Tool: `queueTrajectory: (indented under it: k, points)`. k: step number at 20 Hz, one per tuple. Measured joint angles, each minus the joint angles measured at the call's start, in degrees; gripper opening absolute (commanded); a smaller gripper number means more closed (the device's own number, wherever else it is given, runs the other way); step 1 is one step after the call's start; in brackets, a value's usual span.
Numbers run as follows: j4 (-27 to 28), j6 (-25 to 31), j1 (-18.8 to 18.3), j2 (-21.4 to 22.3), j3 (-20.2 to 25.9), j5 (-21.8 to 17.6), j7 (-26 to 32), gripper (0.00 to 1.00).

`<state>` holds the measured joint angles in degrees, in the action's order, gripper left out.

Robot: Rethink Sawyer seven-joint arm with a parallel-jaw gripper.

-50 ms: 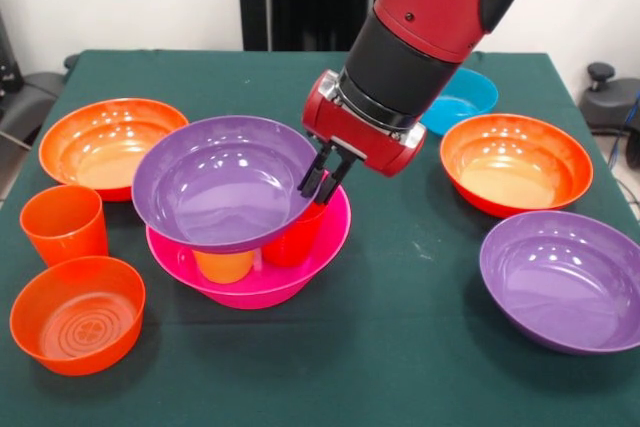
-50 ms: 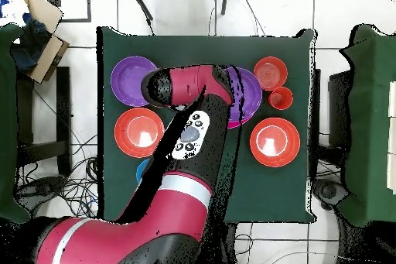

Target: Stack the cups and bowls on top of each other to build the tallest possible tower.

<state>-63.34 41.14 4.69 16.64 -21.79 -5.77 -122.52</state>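
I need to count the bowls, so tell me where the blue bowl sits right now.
In the front view the blue bowl sits at the table's far right, half hidden behind the arm, just beyond the right-hand orange bowl.

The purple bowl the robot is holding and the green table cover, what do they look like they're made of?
The purple bowl looks like glossy moulded plastic: bright highlights dot its smooth inside and the rim is thin. The green table cover looks like matte cloth, perhaps felt: no shine, and it drapes over the table's edges. The gripper has its jaws closed on the bowl's rim.
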Motion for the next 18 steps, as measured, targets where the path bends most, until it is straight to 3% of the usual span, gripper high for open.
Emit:
queueTrajectory:
  k: [18]
  points:
    - [0.0, 1.93, -0.18, 1.09, 0.93, 0.01, 0.0, 0.0]
